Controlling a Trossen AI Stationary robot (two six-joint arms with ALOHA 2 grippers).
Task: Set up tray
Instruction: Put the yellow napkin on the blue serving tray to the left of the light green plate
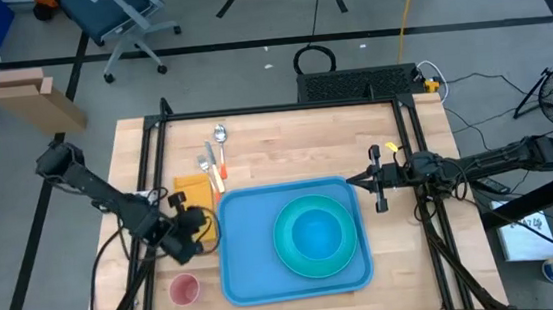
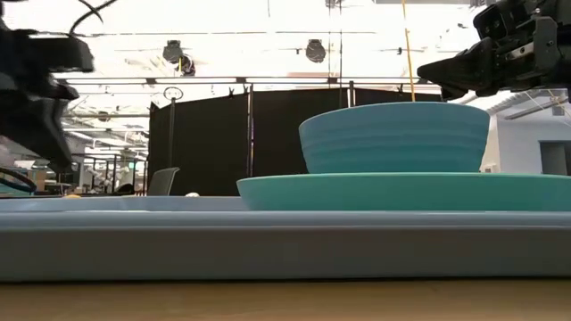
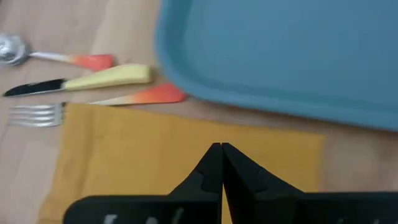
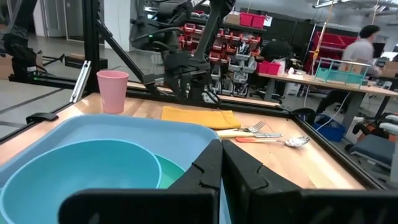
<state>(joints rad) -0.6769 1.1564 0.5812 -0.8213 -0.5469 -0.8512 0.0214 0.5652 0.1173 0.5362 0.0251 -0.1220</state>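
The wooden table [image 1: 286, 144] fills the middle of the high view, and the blue tray [image 1: 251, 268] lies flat at its lower centre, the biggest thing on it. Inside the tray, toward its right half, sits the teal plate [image 1: 284, 258] with a teal bowl [image 1: 316, 234] on top. Left of the tray lies a mustard napkin [image 1: 191, 191], and my left gripper [image 1: 199, 230] hovers over its lower end with fingers pressed together, holding nothing. My right gripper [image 1: 377, 178] waits just off the tray's upper right corner, fingers likewise closed and empty. A pink cup [image 1: 184, 289] stands lower left. Above the napkin lie a knife [image 1: 205, 162], a fork [image 1: 215, 170] and a spoon [image 1: 221, 140].
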